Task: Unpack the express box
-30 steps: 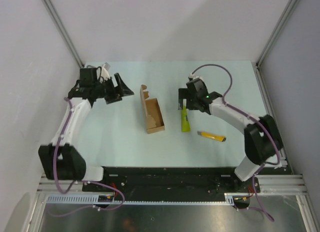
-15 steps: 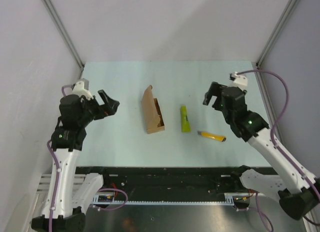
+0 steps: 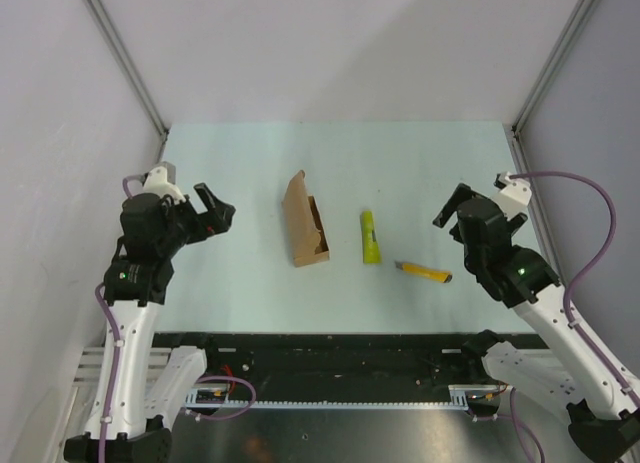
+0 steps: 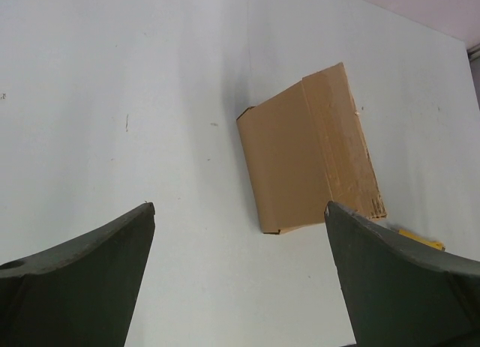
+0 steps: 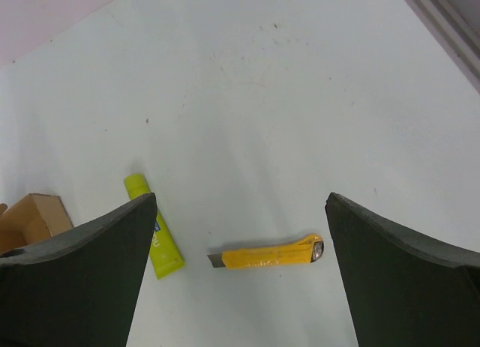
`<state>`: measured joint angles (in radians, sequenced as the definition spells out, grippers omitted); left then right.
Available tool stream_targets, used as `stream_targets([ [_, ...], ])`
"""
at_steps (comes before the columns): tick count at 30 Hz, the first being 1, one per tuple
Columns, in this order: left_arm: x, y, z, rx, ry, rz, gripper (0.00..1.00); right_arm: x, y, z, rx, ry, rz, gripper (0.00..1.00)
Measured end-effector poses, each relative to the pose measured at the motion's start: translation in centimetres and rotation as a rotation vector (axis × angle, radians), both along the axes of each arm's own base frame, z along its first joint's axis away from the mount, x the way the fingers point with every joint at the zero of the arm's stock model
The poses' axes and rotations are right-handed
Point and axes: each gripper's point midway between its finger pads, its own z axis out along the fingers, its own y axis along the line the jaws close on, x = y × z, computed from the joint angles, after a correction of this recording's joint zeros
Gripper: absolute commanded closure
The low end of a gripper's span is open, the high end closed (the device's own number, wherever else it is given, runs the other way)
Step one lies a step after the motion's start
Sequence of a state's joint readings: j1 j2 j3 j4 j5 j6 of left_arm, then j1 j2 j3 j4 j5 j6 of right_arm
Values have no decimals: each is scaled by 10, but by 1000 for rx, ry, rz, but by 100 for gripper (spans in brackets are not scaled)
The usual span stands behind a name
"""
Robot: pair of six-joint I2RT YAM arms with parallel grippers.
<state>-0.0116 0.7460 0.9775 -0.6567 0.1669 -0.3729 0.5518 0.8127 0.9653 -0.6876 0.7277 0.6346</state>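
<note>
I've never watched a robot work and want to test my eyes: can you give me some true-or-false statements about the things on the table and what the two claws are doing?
1. The express box lies with its flap open. True.
2. The left gripper holds the box. False: it is open, empty and apart from the box.
3. The yellow-green tube lies between the box and the utility knife. True.
4. The right gripper grips the knife. False: it is open, and the knife lies free on the table.
</note>
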Motion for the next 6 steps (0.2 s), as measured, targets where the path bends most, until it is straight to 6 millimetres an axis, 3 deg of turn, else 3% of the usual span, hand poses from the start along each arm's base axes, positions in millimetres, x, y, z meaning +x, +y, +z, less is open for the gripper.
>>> stream_targets([
  [6,0,2,0,10,-4,4,0,-1,0,-5,3,19,-9,0],
])
